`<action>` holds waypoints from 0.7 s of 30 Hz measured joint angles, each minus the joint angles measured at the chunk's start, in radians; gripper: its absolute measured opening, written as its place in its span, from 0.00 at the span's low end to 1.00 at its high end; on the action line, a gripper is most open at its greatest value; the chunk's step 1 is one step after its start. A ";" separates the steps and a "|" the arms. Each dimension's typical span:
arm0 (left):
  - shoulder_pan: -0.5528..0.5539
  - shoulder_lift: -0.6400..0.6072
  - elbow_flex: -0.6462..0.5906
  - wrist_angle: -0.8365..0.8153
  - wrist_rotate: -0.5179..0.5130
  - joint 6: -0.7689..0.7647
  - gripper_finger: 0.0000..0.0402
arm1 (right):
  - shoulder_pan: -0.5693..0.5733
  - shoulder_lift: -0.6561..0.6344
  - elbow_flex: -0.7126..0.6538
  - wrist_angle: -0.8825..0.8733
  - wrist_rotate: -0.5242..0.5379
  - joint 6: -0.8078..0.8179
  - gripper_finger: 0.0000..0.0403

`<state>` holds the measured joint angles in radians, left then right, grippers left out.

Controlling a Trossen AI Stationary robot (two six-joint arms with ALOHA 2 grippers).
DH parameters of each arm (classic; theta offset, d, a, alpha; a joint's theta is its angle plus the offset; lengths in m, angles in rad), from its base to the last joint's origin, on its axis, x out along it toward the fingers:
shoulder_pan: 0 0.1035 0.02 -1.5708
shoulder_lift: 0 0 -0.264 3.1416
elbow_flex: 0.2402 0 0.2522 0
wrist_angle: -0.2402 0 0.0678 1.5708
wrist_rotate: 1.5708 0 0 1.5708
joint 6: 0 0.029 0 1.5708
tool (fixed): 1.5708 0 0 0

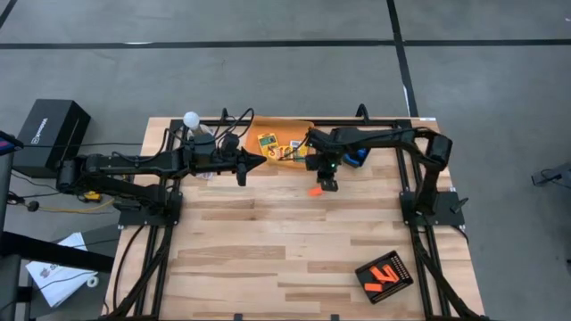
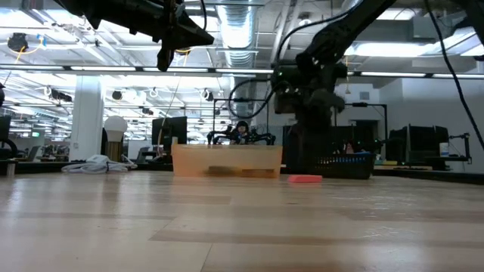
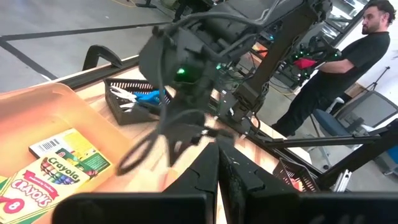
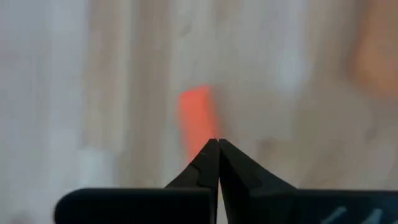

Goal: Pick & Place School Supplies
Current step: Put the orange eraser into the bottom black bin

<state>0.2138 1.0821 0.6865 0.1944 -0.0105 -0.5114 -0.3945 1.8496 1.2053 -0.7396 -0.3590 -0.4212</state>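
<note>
right end effector (image 4: 217, 144) closed, stubby orange piece (image 4: 198, 119) loose on the table

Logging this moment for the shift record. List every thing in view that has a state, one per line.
Left gripper: jaws shut, empty, raised beside the orange bin.
Right gripper: jaws shut, empty, above the orange piece.
Orange piece: lying loose on the table.
Crayon boxes: flat in the bin.
</note>
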 joint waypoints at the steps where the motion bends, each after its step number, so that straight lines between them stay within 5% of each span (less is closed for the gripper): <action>1: 0.000 0.000 0.000 0.000 0.000 0.005 0.00 | -0.003 -0.009 0.000 -0.031 -0.014 -0.004 0.01; 15: 0.000 0.000 0.000 0.001 0.000 0.036 0.00 | 0.082 0.035 0.001 0.002 0.024 -0.031 0.49; 21: 0.000 0.000 0.000 -0.001 0.000 0.036 0.00 | 0.077 0.100 0.005 0.005 0.038 -0.025 0.54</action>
<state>0.2138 1.0821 0.6865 0.1929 -0.0105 -0.4755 -0.3174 1.9497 1.2102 -0.7348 -0.3214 -0.4461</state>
